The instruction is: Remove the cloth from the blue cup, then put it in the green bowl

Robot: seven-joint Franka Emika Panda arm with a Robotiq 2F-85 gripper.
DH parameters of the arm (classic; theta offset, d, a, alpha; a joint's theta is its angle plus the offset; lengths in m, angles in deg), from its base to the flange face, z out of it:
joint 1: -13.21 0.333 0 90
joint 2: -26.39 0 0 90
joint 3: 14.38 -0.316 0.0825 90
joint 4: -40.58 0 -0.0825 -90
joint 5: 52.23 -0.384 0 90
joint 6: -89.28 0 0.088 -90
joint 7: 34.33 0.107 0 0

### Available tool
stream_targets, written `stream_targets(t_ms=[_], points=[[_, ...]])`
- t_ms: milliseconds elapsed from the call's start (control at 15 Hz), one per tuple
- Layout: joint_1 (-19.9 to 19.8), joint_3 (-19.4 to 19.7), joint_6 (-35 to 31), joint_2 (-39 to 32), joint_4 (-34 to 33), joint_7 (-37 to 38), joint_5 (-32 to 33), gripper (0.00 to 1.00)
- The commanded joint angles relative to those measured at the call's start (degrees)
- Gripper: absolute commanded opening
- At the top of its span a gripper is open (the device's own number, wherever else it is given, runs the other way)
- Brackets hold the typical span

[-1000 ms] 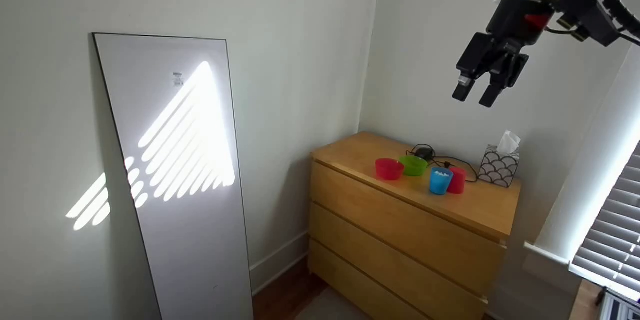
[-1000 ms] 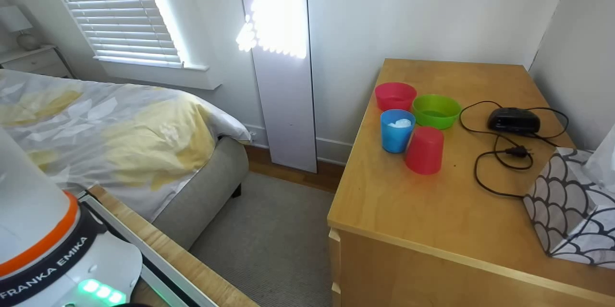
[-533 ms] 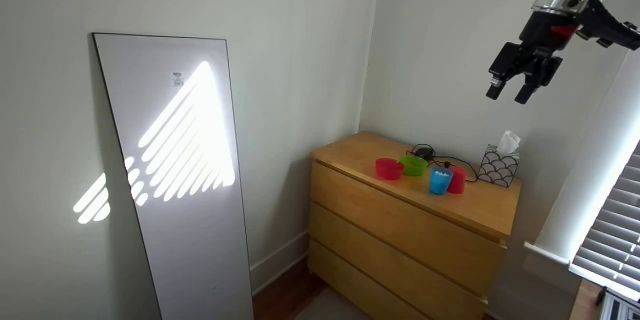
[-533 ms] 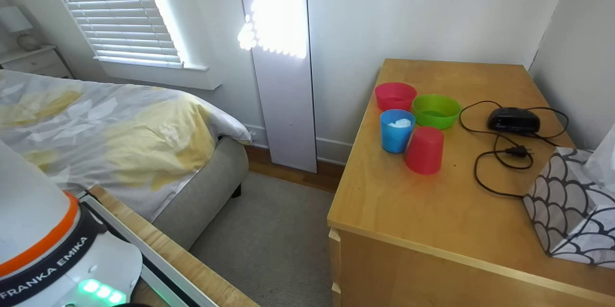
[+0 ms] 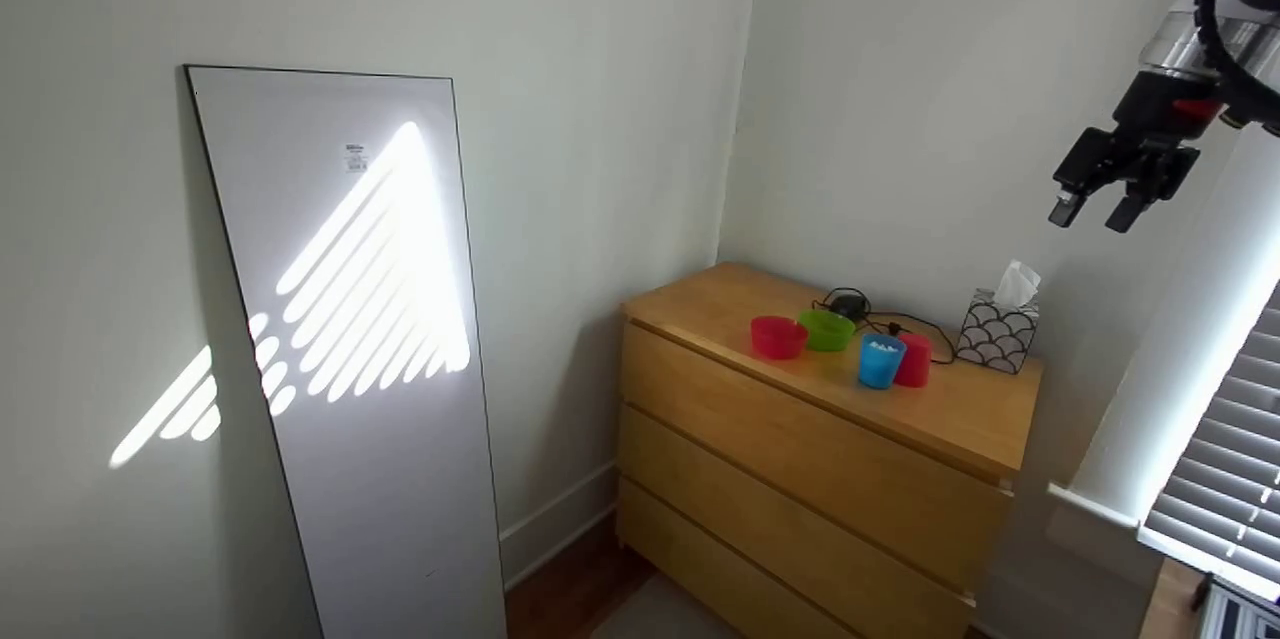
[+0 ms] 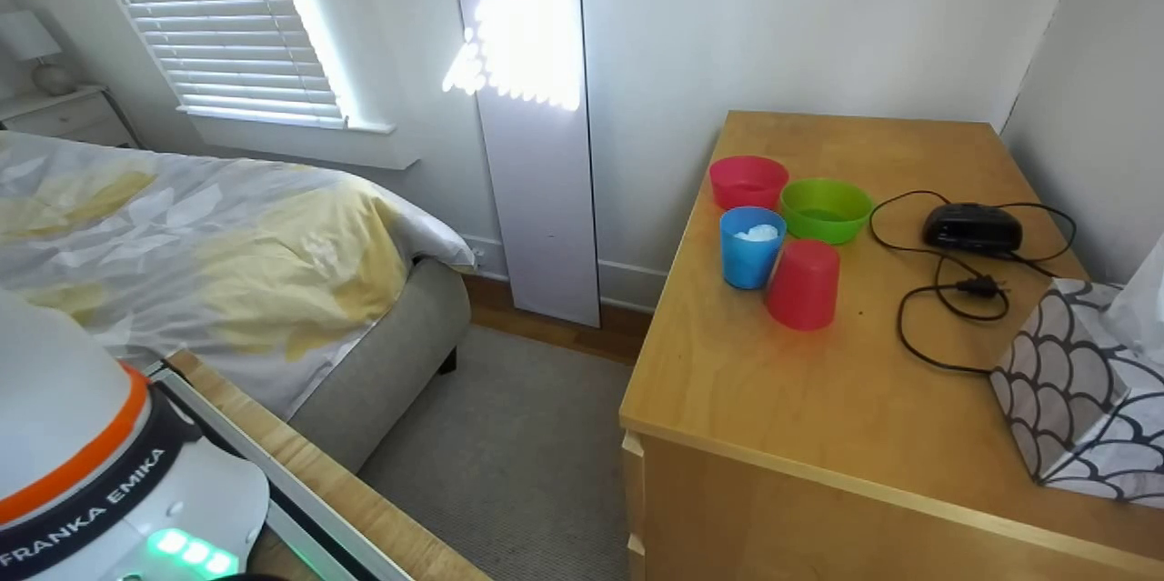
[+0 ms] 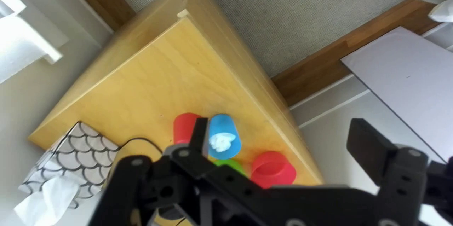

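Nearest to the wrist camera is the gripper. It hangs up high and tilted, well apart from the wooden counter. Its jaws are wide apart. In an exterior view, the robot's white base sits in the near corner.

A tissue box stands at the near end of the counter, and a white tissue sticks up out of it. Farther back, a red cup stands upside down. Just beside it is the blue cup, right way up. The white cloth is inside the blue cup, all crumpled up.

The green bowl is just behind the cups. A black gadget sits near the green bowl, and a black cord makes loops beside it. A red bowl is right next to the green bowl. I cannot tell if the two bowls touch.

Past the counter, a tall white board stands up, with bright light on it. Off to the side is a big bed. Farthest back are a window and a small lamp.
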Motion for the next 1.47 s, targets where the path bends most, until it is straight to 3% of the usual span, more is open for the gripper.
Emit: stream_targets(t_ms=[0,133,200,733,867,933,1400], points=[[-1.9,0.7,-6.9,-4.1,0.9,-2.6,5.4,1.0],[-0.3,1.6,-7.2,-6.6,0.9,-2.0,2.2,1.0],[-1.6,0.5,-6.1,-3.8,0.6,-1.9,3.3,1.0],[-1.2,0.5,-6.8,-7.2,0.6,-2.0,2.9,1.0],[-0.3,2.3,-9.2,-11.7,-1.2,-1.8,0.7,1.0],[-1.0,2.8,-14.5,-14.1,-1.1,-1.9,2.2,1.0],[-1.9,6.4,-30.5,-32.7,-5.2,-2.2,-0.2,1.0]])
